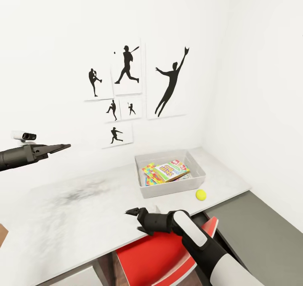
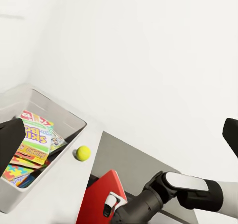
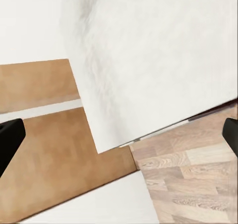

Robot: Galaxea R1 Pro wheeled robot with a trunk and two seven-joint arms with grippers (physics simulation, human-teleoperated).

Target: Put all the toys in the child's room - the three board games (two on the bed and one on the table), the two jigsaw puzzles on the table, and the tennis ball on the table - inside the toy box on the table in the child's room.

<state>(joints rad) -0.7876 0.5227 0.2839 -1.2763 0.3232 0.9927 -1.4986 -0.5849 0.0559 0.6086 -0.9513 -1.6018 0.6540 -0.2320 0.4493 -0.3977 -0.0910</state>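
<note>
Nearest, the right gripper [image 1: 131,212] hangs over the table's [image 1: 84,218] front edge, jaws spread wide and empty. Up at the left, the left gripper [image 1: 63,147] is also parted wide, holding nothing. Near the table's far right corner the toy box [image 1: 145,191] holds board games [image 1: 170,170] and jigsaw puzzles [image 1: 149,171]; the tennis ball [image 1: 201,194] lies on the tabletop just beside its front wall.

Red chair [image 1: 155,256] near edge, centre, tucked partly under the desk. Dark grey cabinet top [image 1: 261,231] at right, lower. Wood floor [image 3: 193,179] below.
</note>
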